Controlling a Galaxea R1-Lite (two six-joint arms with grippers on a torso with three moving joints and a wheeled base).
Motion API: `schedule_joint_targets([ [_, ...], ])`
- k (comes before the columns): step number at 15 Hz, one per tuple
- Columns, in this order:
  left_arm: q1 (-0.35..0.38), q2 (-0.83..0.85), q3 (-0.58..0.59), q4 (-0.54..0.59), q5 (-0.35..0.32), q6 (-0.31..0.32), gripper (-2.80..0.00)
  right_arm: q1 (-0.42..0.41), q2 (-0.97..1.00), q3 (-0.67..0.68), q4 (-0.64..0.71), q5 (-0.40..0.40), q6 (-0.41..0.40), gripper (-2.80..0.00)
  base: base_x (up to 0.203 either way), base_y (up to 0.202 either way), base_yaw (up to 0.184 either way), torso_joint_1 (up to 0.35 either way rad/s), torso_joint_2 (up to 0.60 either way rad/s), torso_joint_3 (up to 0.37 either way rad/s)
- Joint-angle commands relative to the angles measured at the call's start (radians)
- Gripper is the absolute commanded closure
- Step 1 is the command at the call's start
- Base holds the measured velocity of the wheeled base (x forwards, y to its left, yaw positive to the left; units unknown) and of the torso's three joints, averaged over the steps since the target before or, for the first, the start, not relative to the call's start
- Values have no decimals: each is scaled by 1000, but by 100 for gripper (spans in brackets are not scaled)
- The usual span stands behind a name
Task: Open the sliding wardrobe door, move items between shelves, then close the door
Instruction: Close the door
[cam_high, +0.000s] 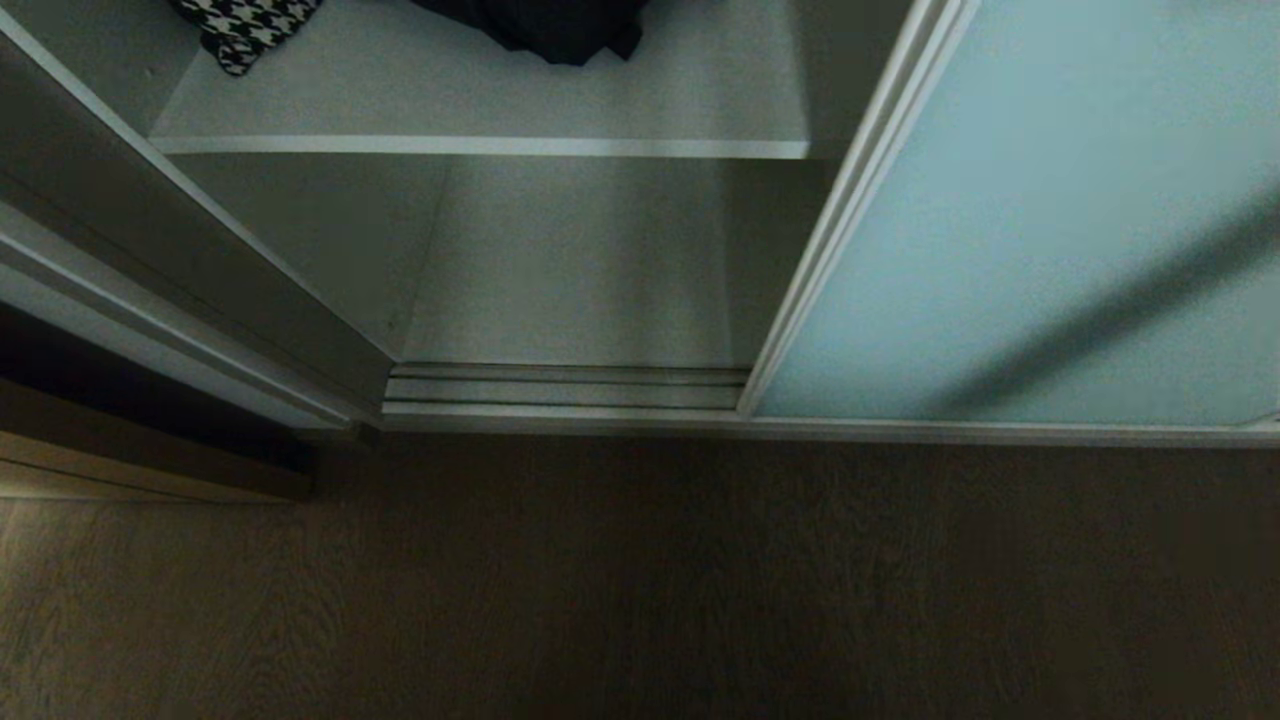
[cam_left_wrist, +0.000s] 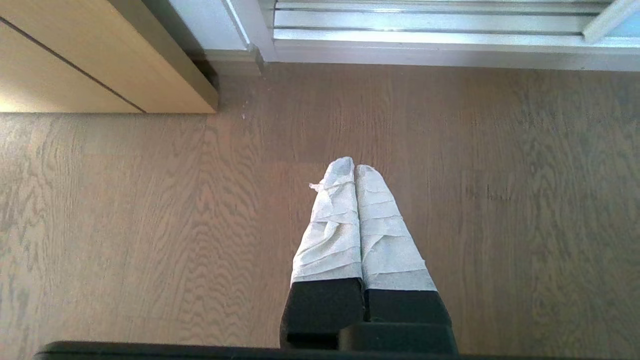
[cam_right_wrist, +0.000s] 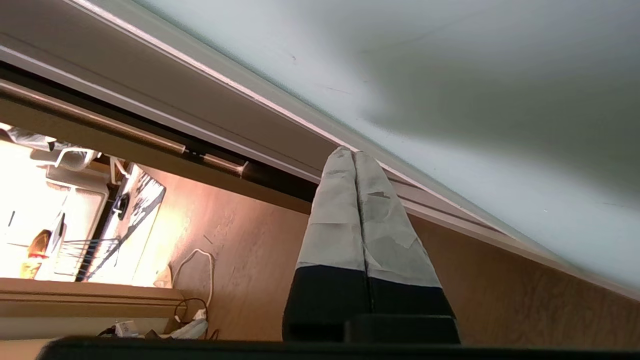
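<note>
Right claw (cam_right_wrist: 355, 156), closed, nears the sliding wardrobe door (cam_right_wrist: 450, 75); head view shows neither claw.

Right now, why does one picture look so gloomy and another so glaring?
Head view: dim, a slanting shadow crossing the frosted blue-green glass sliding door. Right wrist view: the room beyond the brown wood floor is washed out white. Left wrist view: evenly lit.

One sliding wardrobe door (cam_high: 1020, 230) of frosted glass. Two garments on the upper shelf (cam_high: 480, 146) — one black (cam_high: 550, 30), one houndstooth (cam_high: 245, 30). Two shelves in view, counting the lower board (cam_high: 570, 270). Two claws — left (cam_left_wrist: 354, 167), right (cam_right_wrist: 352, 152).
</note>
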Motion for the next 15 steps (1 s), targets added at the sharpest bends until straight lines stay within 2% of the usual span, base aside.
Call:
schedule_joint_targets([
  [1,0,1,0,0,0,1,0,3,23,-4,-32,-8,6,0,0,0,0,0,0,0],
  [5,0,1,0,0,0,1,0,35,29,-32,-37,-8,1,0,0,0,0,0,0,0],
  [9,0,1,0,0,0,1,0,174,101,-75,-35,-25,-47,0,0,0,0,0,0,0],
  [15,0,1,0,0,0,1,0,282,151,-80,-42,-39,-61,0,0,0,0,0,0,0],
])
